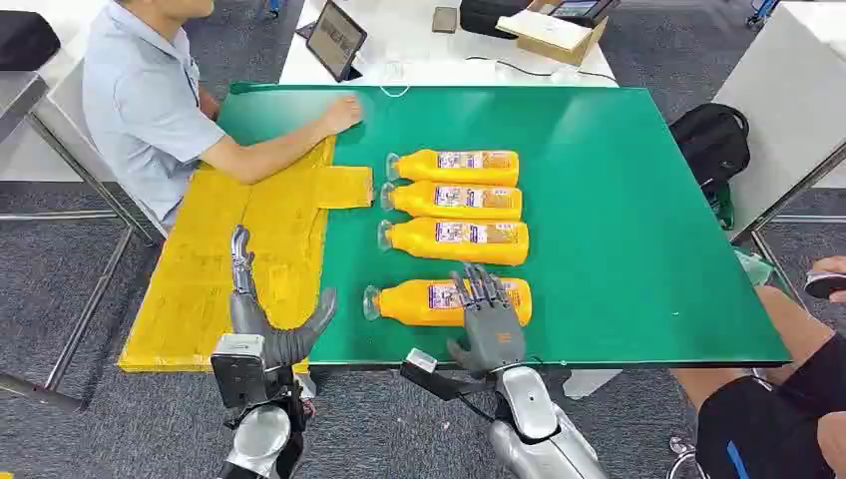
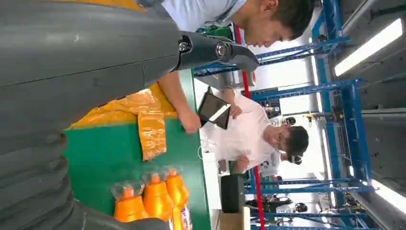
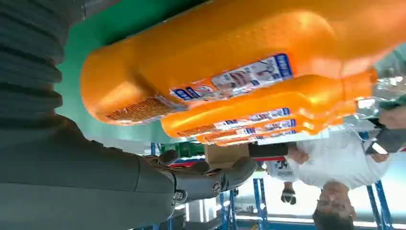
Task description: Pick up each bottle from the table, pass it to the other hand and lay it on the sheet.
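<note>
Orange plastic nearest: one bottle [image 1: 447,300] lying on its side at the near edge of the green table [image 1: 619,230], cap pointing toward the sheet, right hand [image 1: 488,317] reaching over its base end with fingers [image 1: 479,287] spread across the label. Touching or just above, cannot tell; not yet lifted, by the look of it. Left hand [image 1: 267,319] waiting at the table's near edge over the yellow sheet [image 1: 200,289], fingers apart, holding nothing. Farther out, three more bottles [image 1: 454,204] in a neat row, lying flat, caps the same way. Nothing on the sheet but a person's forearm [image 1: 279,150] at the far end. Judged from this: all four still to be picked, passed and laid down; first pickup only starting.
</note>
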### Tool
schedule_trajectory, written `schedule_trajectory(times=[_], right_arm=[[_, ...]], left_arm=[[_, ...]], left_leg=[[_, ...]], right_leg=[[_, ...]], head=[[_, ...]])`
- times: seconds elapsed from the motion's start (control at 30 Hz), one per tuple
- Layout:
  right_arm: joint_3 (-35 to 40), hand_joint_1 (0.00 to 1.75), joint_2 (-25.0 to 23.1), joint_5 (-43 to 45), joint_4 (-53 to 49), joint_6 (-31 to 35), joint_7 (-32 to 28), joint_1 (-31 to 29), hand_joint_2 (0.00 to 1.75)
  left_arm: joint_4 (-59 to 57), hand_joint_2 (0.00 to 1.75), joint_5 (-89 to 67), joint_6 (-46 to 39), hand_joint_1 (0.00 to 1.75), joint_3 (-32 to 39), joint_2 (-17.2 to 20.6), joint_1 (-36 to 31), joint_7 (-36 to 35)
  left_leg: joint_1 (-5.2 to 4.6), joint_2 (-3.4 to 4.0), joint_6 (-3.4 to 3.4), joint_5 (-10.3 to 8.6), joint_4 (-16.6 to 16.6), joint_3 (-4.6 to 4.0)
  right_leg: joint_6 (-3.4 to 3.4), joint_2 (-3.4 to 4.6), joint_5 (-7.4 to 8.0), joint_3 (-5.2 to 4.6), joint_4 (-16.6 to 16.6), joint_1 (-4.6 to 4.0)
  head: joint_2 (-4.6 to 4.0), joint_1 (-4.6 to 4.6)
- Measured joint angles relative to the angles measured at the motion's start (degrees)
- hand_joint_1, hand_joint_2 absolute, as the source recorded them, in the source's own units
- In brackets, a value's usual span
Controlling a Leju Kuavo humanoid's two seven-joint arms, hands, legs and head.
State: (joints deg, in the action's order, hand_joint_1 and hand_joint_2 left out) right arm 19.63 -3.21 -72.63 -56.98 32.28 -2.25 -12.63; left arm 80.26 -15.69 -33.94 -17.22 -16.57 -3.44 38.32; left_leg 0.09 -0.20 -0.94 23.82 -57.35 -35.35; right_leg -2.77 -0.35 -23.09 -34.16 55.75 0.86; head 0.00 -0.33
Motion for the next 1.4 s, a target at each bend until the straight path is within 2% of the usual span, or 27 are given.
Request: schedule_trajectory(times=[0.3, 0.43, 1.0, 1.27, 1.3, 1.33, 1.4], right_arm=[[0.0, 0.00, 0.8, -1.3, 2.8, -0.9, 2.3, -1.3, 1.75], [-0.4, 0.00, 0.9, 2.4, 5.1, -2.8, 1.4, -2.3, 1.75], [-1.1, 0.00, 0.9, 4.6, 15.9, -5.0, -0.8, -11.3, 1.75], [-1.1, 0.00, 0.4, 4.3, 21.4, -10.2, -0.7, -15.9, 1.75], [-1.1, 0.09, 0.3, 4.3, 21.7, -10.3, -0.7, -16.2, 1.75], [-1.1, 1.75, 0.3, 4.3, 22.0, -10.3, -0.8, -16.3, 1.75], [-1.1, 1.75, 0.2, 4.5, 22.5, -11.4, -0.8, -16.7, 1.75]], left_arm=[[-1.0, 1.75, -1.0, 0.0, 0.00, 0.0, 0.0, 0.0, -0.8], [-1.9, 1.75, -1.0, 0.0, 0.00, 0.0, 0.0, -0.1, -1.0], [-4.9, 1.75, -0.6, 1.0, 0.00, -1.2, 0.0, -2.0, -1.0], [-5.7, 1.75, -0.2, 1.2, 0.00, -1.5, 0.1, -2.3, -1.1], [-5.7, 1.75, -0.2, 1.2, 0.00, -1.5, 0.1, -2.3, -1.1], [-5.7, 1.75, -0.2, 1.2, 0.00, -1.6, 0.1, -2.3, -1.1], [-5.7, 1.75, -0.1, 1.2, 0.00, -1.8, 0.2, -2.3, -1.1]], left_leg=[[0.00, 0.00, 0.00, 0.00, 0.0, 0.00], [0.00, 0.01, 0.00, 0.00, 0.0, 0.00], [0.00, 0.02, -0.01, -0.02, 0.0, 0.12], [0.00, 0.02, 0.00, -0.01, 0.0, 0.27], [0.00, 0.02, 0.00, -0.01, 0.0, 0.27], [0.00, 0.03, 0.00, -0.01, 0.0, 0.28], [0.00, 0.03, -0.01, -0.01, 0.0, 0.31]], right_leg=[[0.00, 0.00, 0.00, 0.00, 0.0, 0.00], [0.00, 0.00, 0.00, 0.00, 0.0, 0.00], [-0.01, 0.01, 0.02, 0.11, 0.0, 0.01], [-0.01, 0.01, 0.02, 0.24, 0.0, 0.00], [-0.01, 0.01, 0.02, 0.24, 0.0, 0.00], [-0.01, 0.02, 0.02, 0.24, 0.0, 0.00], [-0.01, 0.02, 0.02, 0.28, 0.0, 0.00]], head=[[0.00, 0.00], [0.00, -0.02], [0.00, -0.02], [0.00, -0.02], [0.00, -0.02], [0.00, -0.02], [0.00, -0.02]])
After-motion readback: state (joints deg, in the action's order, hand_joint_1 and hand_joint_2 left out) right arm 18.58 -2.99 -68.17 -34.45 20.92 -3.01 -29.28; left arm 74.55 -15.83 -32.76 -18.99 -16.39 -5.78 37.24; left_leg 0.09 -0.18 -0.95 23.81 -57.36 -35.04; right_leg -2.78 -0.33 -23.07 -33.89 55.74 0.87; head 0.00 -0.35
